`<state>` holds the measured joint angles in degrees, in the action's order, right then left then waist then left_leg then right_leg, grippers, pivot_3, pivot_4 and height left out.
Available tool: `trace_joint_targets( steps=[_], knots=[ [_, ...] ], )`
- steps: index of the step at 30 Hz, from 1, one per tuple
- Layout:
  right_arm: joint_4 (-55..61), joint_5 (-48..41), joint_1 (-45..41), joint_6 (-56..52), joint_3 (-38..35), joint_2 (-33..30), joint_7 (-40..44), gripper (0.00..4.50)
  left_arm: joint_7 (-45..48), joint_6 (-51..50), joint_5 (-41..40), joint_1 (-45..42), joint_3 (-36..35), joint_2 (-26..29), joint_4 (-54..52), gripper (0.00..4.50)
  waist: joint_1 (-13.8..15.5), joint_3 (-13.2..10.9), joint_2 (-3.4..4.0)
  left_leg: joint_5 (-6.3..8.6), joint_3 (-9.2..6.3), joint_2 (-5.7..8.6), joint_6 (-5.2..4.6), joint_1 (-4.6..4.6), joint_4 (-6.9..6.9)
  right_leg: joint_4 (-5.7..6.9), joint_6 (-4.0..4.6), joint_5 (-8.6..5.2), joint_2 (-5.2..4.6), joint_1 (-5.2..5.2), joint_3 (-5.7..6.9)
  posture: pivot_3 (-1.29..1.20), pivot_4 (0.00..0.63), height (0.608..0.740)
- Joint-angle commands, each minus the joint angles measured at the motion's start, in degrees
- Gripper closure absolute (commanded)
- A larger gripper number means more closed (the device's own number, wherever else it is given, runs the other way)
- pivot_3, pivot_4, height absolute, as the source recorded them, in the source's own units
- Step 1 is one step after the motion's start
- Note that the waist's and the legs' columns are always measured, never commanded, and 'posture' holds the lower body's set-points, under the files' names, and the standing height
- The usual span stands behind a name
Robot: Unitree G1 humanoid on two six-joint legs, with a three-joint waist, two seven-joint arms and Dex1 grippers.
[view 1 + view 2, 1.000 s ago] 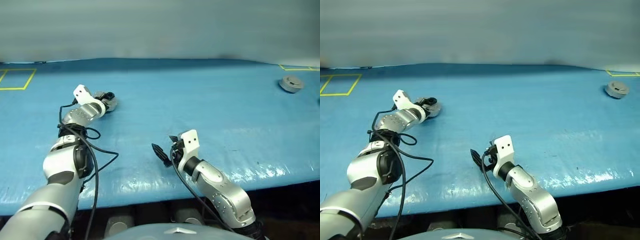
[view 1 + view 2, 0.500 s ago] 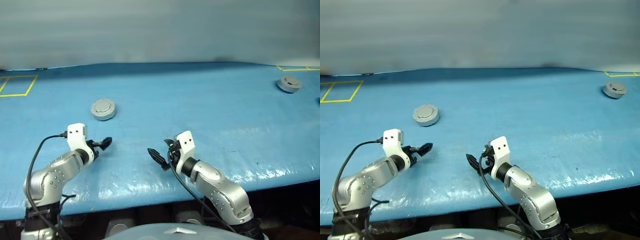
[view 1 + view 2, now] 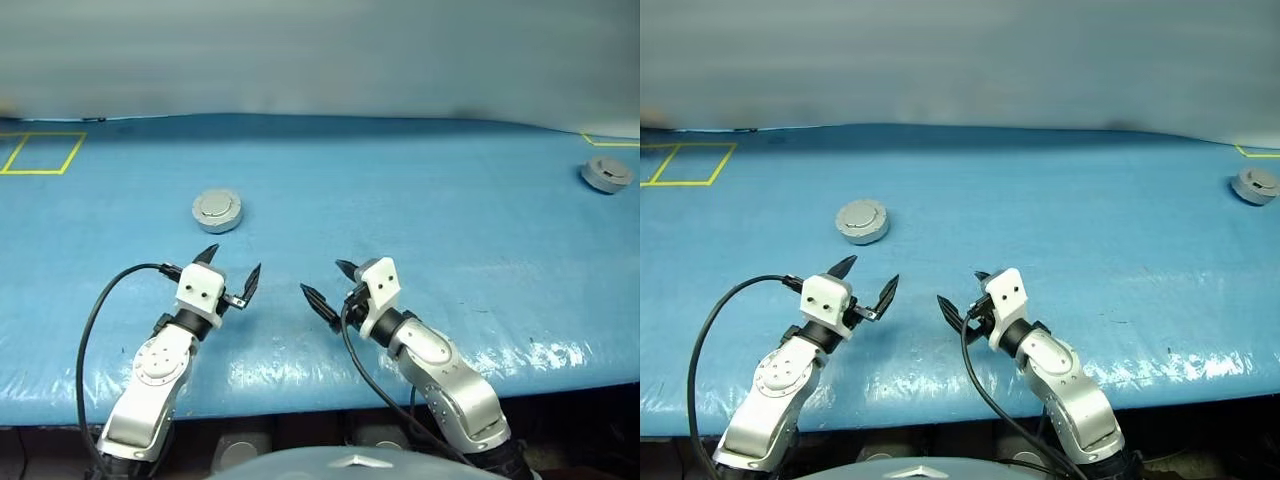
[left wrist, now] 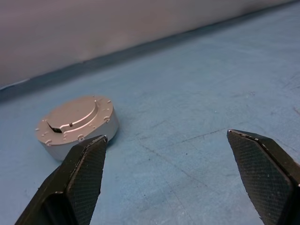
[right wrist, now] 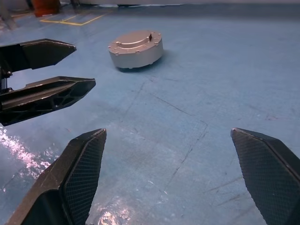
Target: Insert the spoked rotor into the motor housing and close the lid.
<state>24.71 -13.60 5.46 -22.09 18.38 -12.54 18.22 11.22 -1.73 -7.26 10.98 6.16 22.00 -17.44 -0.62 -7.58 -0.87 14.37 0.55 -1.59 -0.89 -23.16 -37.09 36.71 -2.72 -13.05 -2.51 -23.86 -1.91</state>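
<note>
The closed motor housing (image 3: pixel 217 210) sits lid-up on the blue counter (image 3: pixel 420 200), just beyond the left claw (image 3: pixel 226 278). Both that and the right claw (image 3: pixel 324 287) gape wide, holding nothing. A careless regrasp could knock it askew. Far right of the housing sits another grey unit (image 3: pixel 607 173); nothing blocks the way.

The blue table (image 3: pixel 420 200) is viewed from above and behind by the two head views, facing forward and down, with nearly the whole scene shared. It is skimmed low and close by each wrist view; the closed motor housing (image 4: pixel 77 126) is shared by all, nearest in the left wrist view
</note>
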Motion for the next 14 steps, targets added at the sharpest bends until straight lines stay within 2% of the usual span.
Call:
trace_joint_targets(
  steps=[1, 6, 14],
  knots=[
    [0.2, 1.8, 1.4, 4.0, 0.4, 0.2, 0.2, 0.0, 1.1, 3.1, 1.0, 0.0, -0.7, -1.2, 0.2, 0.02, 0.0, -0.1, -0.08, 0.01, 0.0, 0.0, -0.02, 0.0, -0.02, 0.0, -0.02, -0.01, 0.0, 0.02, 0.01, 0.0, 0.15, 0.74],
    [0.4, 1.5, 3.5, 5.8, -0.6, 1.0, 0.6, 0.0, 2.3, 2.6, 1.3, -0.2, -1.4, -2.3, 0.6, 0.02, -0.1, -0.3, -0.24, 0.02, -0.02, -0.03, -0.04, 0.01, -0.23, 0.04, -0.39, -0.1, 0.01, 0.11, 0.02, 0.0, 0.15, 0.74],
    [0.4, 0.7, 4.4, 6.3, 0.1, 0.1, 3.7, 0.0, 4.1, 2.3, 1.2, -1.1, -2.4, -3.1, 2.0, 0.02, 0.0, -0.3, -0.25, 0.01, -0.04, -0.03, -0.05, 0.07, -0.31, 0.1, -0.44, -0.09, 0.01, 0.2, 0.02, 0.0, 0.15, 0.74]
  ],
)
